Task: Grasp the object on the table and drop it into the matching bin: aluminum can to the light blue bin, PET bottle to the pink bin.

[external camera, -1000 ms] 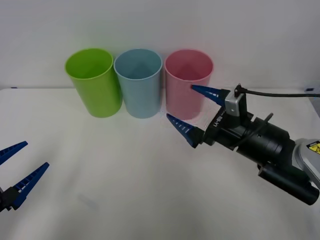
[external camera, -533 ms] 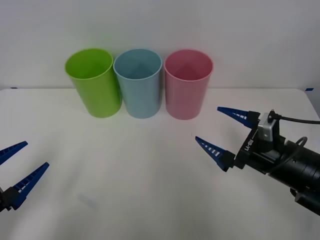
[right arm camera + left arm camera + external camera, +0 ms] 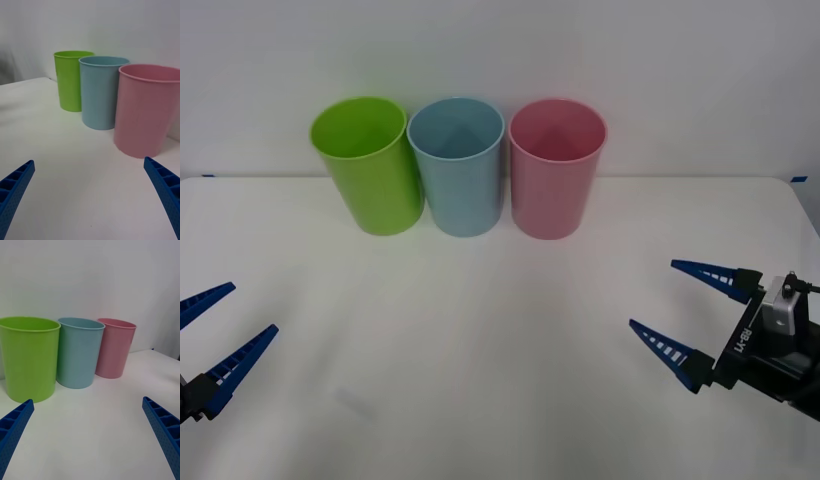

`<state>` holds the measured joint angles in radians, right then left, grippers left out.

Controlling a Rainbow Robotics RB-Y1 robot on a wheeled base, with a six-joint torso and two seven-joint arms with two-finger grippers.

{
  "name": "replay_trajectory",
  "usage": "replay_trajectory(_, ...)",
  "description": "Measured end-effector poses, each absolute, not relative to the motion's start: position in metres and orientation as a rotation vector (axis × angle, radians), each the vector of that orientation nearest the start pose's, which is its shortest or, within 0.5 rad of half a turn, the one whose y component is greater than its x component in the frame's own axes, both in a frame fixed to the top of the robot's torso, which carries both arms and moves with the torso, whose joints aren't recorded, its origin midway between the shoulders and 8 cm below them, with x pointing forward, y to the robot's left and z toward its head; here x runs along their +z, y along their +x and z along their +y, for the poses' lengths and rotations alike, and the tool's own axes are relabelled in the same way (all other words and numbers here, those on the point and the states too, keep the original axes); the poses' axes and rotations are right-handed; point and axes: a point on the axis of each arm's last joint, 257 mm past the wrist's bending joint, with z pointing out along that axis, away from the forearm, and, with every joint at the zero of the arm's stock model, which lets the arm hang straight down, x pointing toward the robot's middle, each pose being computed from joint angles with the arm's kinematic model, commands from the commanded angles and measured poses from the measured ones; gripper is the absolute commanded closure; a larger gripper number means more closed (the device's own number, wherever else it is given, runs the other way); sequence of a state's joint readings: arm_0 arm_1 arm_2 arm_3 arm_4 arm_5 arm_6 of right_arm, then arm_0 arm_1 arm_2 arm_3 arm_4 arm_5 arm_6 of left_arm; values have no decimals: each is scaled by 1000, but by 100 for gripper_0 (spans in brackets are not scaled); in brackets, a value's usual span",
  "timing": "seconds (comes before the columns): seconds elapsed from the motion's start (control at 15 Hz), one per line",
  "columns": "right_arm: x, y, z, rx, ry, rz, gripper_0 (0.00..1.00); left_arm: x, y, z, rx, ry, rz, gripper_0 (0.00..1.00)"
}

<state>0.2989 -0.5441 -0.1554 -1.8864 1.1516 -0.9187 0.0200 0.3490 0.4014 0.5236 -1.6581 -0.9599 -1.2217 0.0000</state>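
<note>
Three tall, round, slightly tapered plastic bins stand upright in a row at the far side of the wide, flat, plain white surface [image 3: 480, 330]: a lime green bin [image 3: 367, 165] on the robot's left, the light blue bin [image 3: 458, 165] in the middle, and the pink bin [image 3: 556, 167] on the right, each just beside its neighbour. Their walls are plain, with no label or writing. The right gripper [image 3: 688, 318] hovers well above the near right part of the surface, well apart from the bins, its blue ribbed fingers spread wide and holding nothing; white lettering on its black body is too small to read. The left gripper [image 3: 218, 335] sits at the near left edge, its fingers likewise apart and empty. The bins' insides, as far as they can be seen, show no can.
</note>
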Motion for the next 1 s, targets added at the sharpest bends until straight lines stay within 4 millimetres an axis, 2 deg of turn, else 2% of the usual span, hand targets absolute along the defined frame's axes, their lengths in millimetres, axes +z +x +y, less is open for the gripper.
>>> replay_trajectory(0.33, -203, 351, -243, 535, -789, 1531, 0, -169, 342, 330, -567, 465, 1441, 0)
replay_trajectory(1.0, -229, 322, -275, 552, -719, 1615, 0, -169, 342, 330, -567, 465, 1441, 0)
